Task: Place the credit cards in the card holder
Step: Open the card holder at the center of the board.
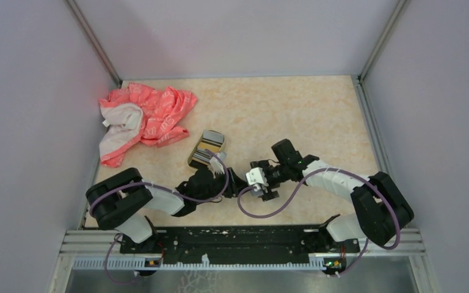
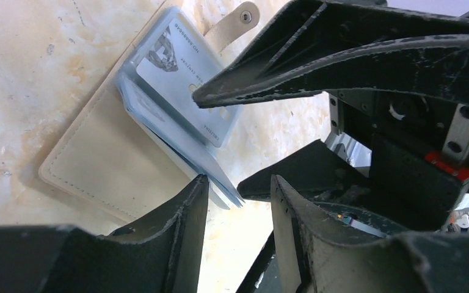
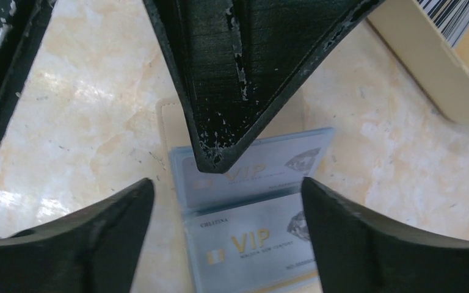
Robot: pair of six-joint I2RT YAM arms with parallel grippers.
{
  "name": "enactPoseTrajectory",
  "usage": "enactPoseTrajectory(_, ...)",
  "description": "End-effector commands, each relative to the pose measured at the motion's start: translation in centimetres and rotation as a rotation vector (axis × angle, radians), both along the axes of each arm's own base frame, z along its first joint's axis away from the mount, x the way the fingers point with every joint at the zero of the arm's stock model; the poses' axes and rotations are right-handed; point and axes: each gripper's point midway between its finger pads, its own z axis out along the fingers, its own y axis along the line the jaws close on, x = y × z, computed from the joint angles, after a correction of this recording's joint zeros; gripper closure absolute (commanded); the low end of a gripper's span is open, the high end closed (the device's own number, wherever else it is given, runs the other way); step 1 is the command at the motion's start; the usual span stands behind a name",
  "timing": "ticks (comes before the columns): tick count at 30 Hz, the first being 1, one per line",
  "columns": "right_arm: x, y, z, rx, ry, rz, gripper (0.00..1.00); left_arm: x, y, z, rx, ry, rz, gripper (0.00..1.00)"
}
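Right wrist alone: VIP credit cards (image 3: 250, 238); right tool (image 3: 227, 183) agape, empty; left tool (image 2: 239, 186) unclear

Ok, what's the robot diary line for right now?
left hand: partly open, by cream wallet | right hand: open, over blue cards | blue cards: in wallet | tin: nearby

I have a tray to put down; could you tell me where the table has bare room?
Bare: the far right of the table, from the card holder to the right wall, and the far strip right of the pink cloth. Crowded: the near middle, where the left gripper and right gripper meet over the credit cards.
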Motion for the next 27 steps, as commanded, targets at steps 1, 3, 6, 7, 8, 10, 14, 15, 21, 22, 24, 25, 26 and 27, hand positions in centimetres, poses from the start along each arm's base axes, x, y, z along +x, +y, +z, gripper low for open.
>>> enactPoseTrajectory(1,0.0,1.3,0.6,0.015,0.013,0.004,0.03,-0.3,-0.3,0.8,-0.037,-0.015,-0.018,0.52)
enactPoseTrajectory(3,0.0,1.4,0.6,0.012,0.021,-0.004,0.01,-0.3,-0.3,0.9,-0.040,-0.015,-0.017,0.52)
enactPoseTrajectory(6,0.1,1.5,0.7,0.017,0.021,-0.013,0.02,-0.3,-0.3,0.8,-0.039,-0.016,-0.019,0.52)
enactPoseTrajectory(7,0.2,1.5,0.8,0.018,0.020,-0.017,0.01,-0.3,-0.4,0.9,-0.039,-0.016,-0.019,0.52)
enactPoseTrajectory(8,0.3,1.5,0.9,0.019,0.017,-0.022,0.01,-0.3,-0.4,0.8,-0.038,-0.016,-0.018,0.52)
enactPoseTrajectory(10,0.6,1.6,1.2,0.023,0.010,-0.033,0.01,-0.3,-0.4,0.8,-0.037,-0.014,-0.019,0.52)
enactPoseTrajectory(14,0.9,1.7,1.5,0.031,0.003,-0.049,0.03,-0.3,-0.3,0.6,-0.033,-0.012,-0.018,0.52)
enactPoseTrajectory(15,1.0,1.7,1.5,0.029,0.002,-0.052,0.04,-0.3,-0.3,0.6,-0.033,-0.012,-0.018,0.52)
enactPoseTrajectory(21,1.3,1.8,1.7,0.034,0.004,-0.069,0.15,-0.3,-0.4,0.5,-0.031,-0.012,-0.020,0.52)
enactPoseTrajectory(22,1.3,1.9,1.7,0.035,0.001,-0.070,0.17,-0.3,-0.4,0.5,-0.031,-0.012,-0.019,0.52)
enactPoseTrajectory(24,1.4,1.8,1.8,0.032,0.001,-0.076,0.20,-0.3,-0.3,0.5,-0.028,-0.013,-0.019,0.52)
enactPoseTrajectory(25,1.5,1.8,1.8,0.030,0.001,-0.080,0.22,-0.3,-0.3,0.5,-0.027,-0.013,-0.019,0.52)
enactPoseTrajectory(26,1.6,1.8,2.0,0.031,-0.002,-0.084,0.24,-0.3,-0.3,0.4,-0.027,-0.013,-0.018,0.52)
enactPoseTrajectory(27,1.7,1.8,2.0,0.030,-0.001,-0.088,0.26,-0.3,-0.3,0.4,-0.025,-0.013,-0.016,0.52)
